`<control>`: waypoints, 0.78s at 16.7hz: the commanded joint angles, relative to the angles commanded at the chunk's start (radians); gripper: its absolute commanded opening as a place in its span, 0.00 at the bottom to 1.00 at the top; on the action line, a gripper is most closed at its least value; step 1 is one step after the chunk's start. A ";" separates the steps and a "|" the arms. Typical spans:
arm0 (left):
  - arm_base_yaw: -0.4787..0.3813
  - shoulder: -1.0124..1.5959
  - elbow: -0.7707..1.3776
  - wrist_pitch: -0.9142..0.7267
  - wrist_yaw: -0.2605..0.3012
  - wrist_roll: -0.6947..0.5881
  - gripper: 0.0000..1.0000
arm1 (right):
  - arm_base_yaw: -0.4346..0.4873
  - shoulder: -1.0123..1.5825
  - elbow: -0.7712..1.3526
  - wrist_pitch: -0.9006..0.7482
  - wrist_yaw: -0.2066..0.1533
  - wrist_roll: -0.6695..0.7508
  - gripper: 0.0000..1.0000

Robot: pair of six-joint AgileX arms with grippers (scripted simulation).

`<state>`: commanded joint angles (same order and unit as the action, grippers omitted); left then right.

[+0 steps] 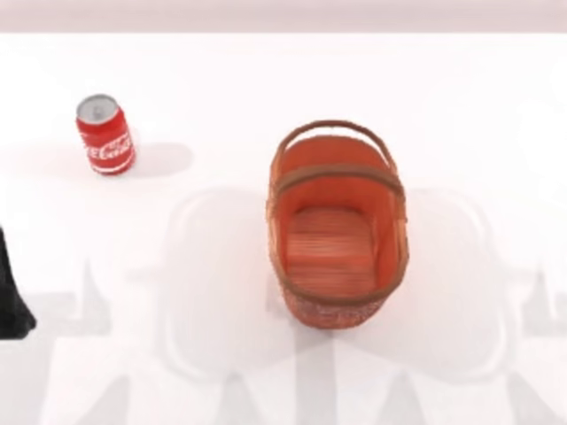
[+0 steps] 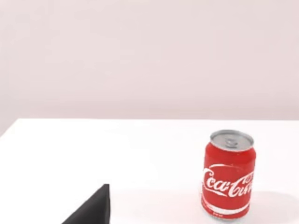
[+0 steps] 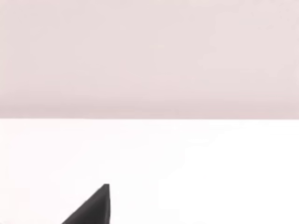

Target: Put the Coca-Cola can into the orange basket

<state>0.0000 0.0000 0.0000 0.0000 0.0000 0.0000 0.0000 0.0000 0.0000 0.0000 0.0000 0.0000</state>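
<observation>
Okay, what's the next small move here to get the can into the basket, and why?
Probably bring the left arm from the table's left edge toward the can and line up a grasp. The can stands upright at the far left, ungripped, well apart from the basket at the centre, which has nothing in it. The left arm is nearest; the right one is out of the top view.

Red, white-scripted Coca-Cola can (image 1: 105, 135); orange woven basket (image 1: 335, 226), brown-rimmed
</observation>
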 joint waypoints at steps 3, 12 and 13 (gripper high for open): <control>-0.002 0.009 0.009 -0.005 0.002 0.003 1.00 | 0.000 0.000 0.000 0.000 0.000 0.000 1.00; -0.057 0.480 0.483 -0.282 0.070 0.158 1.00 | 0.000 0.000 0.000 0.000 0.000 0.000 1.00; -0.062 0.567 0.570 -0.333 0.077 0.185 1.00 | 0.000 0.000 0.000 0.000 0.000 0.000 1.00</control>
<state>-0.0619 0.5667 0.5698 -0.3327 0.0769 0.1853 0.0000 0.0000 0.0000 0.0000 0.0000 0.0000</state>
